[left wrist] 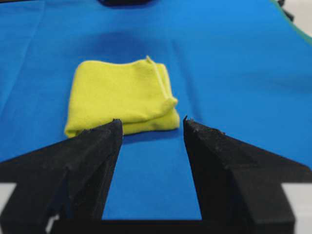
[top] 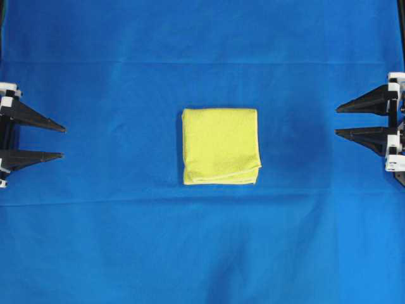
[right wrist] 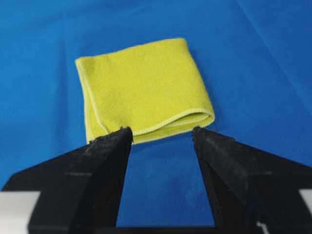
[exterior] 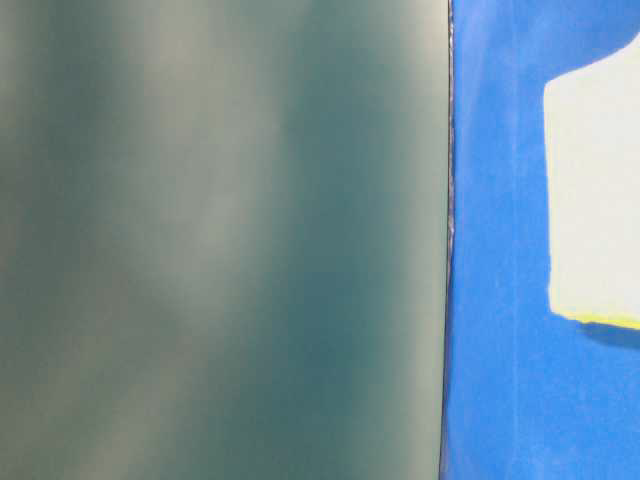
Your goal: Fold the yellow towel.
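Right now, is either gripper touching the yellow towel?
No. In the overhead view the yellow towel lies folded mid-cloth, while the left gripper and right gripper sit open at opposite edges, well apart from it.

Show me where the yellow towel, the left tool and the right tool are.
yellow towel [top: 220,145]: overhead view, middle of its top layer.
left tool [top: 63,142]: overhead view, gap between its fingertips.
right tool [top: 336,121]: overhead view, gap between its fingertips.
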